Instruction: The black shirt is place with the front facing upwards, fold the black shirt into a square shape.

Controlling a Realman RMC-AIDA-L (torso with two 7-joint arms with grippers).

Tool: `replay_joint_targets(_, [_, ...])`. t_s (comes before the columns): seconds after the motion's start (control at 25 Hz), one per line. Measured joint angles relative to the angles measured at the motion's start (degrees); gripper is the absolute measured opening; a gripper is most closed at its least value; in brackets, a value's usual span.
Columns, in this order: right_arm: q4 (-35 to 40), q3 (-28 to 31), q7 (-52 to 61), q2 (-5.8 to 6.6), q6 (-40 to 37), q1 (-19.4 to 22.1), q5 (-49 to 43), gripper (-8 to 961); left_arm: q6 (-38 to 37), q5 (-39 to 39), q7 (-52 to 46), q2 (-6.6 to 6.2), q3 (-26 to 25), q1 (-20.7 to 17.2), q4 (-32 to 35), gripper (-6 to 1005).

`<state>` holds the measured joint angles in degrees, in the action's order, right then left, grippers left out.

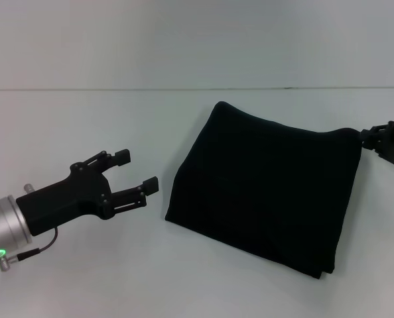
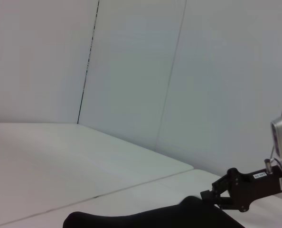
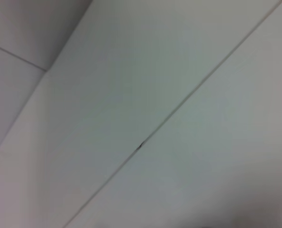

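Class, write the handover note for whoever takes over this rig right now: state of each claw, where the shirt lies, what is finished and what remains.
Left claw: open, holding nothing, hovering apart from the left edge of the shirt.
Right claw: at the shirt's far right corner; whether it is open or gripping cannot be told.
Plain black cloth shirt: lying on the white table, already folded into a compact, roughly square bundle, no lettering showing.
Done: the folding appears finished.
Left: probably confirm that the right claw is free of the corner, then pull both arms clear.
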<state>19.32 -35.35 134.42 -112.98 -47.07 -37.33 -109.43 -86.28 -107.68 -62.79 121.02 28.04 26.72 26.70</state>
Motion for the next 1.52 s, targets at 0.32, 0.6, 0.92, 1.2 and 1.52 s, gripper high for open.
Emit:
replay_joint_targets(0.32, [2.2, 6.0, -19.1, -0.35, -8.9, 6.0, 11.0, 386, 1.7, 2.0, 0.4, 0.00, -2.5, 0.2, -2.5, 922])
replay_joint_targets(0.6, [4.6, 6.4, -46.3, -1.21, -23.6, 8.6, 12.5, 541, 3.0, 4.4, 0.4, 0.00, -3.7, 0.3, -4.3, 922])
replay_joint_targets(0.92, [3.3, 3.2, -71.0, -6.61, -27.3, 9.2, 10.3, 851, 7.4, 9.6, 0.1, 0.00, -3.8, 0.5, -7.3, 922])
replay_joint_targets(1.2, [-2.4, 2.8, -82.6, -6.88, -21.5, 9.9, 7.9, 851, 8.6, 11.3, -0.1, 0.06, -5.2, 0.9, -8.9, 923])
replay_joint_targets(1.52, [-3.2, 3.6, -87.6, -6.89, -18.0, 12.4, 8.0, 851, 10.2, 12.1, -5.0, 0.07, -4.9, 2.2, -10.2, 923])
